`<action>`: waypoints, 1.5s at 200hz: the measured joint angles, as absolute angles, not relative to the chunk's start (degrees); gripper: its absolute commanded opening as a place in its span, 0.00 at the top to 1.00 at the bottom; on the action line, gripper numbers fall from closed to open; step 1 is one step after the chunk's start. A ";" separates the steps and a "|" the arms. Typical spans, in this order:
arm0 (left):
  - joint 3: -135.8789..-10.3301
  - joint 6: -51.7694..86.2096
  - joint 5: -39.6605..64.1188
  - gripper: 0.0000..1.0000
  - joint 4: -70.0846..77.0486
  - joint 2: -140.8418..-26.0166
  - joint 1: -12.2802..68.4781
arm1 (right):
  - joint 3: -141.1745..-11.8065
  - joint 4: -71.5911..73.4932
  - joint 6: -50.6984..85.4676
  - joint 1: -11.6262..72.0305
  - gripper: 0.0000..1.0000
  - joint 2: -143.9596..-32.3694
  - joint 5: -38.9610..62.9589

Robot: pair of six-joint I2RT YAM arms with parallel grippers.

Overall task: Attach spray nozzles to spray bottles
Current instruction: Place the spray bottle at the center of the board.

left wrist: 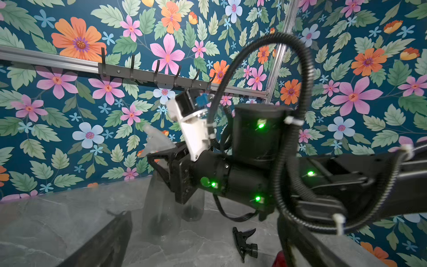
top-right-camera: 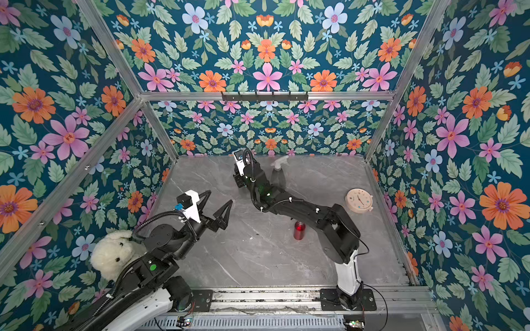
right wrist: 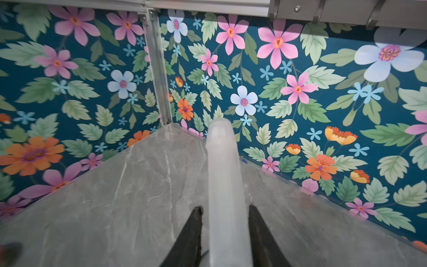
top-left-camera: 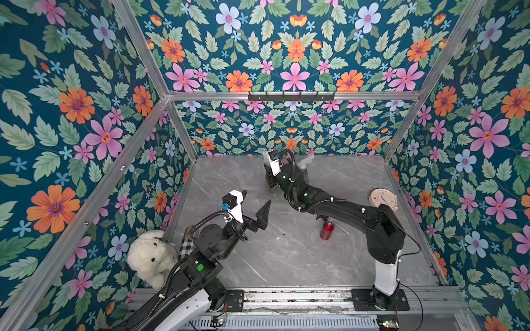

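At the far edge of the desk (top-left-camera: 286, 263), close to the flowered back wall, a translucent whitish nozzle (right wrist: 219, 157) sits between the two fingers of the right gripper (right wrist: 224, 208), which pinches its body from both sides. The left wrist view shows this nozzle above a smoky-grey bottle (left wrist: 161, 208). Whether the collar is already on the neck cannot be told, because the gripper covers that place. The nozzle looks light, hollow and smooth, so it probably slips or turns easily in a pinch. The firm body just above the collar seems a better place to hold than the trigger or the thin tube, which would bend. The bottle is thin plastic and likely light, so it may tip or rotate when the collar is screwed; a hold on its narrow neck would steady it. A second grey bottle (top-right-camera: 277, 175), with a nozzle on top, stands just beside the right arm. Nearer the front the red bottle (top-left-camera: 327, 229) stands upright, hard and slippery by appearance, and the small black nozzle (left wrist: 245, 242) lies on the desk near it. The left gripper (top-left-camera: 256, 202) hangs above the desk with its jaws spread wide, holding nothing
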State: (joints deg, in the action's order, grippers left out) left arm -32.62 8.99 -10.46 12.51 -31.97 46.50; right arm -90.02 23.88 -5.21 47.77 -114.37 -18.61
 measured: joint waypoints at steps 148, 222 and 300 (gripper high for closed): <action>-32.25 8.78 -11.94 0.00 10.90 -31.66 46.50 | -105.36 26.79 -1.58 43.66 0.85 -135.04 -22.48; -31.97 8.78 -12.08 0.00 11.33 -31.86 46.50 | -104.90 26.37 0.27 43.53 0.46 -135.46 -22.46; -31.83 8.78 -12.51 0.00 11.53 -31.64 46.50 | -98.17 27.00 1.41 43.66 0.30 -129.58 -21.37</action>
State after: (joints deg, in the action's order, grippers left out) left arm -31.83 8.78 -12.51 11.53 -31.64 46.50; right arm -98.17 27.00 1.41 43.66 -129.58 -21.37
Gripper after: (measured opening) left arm 0.996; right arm 0.682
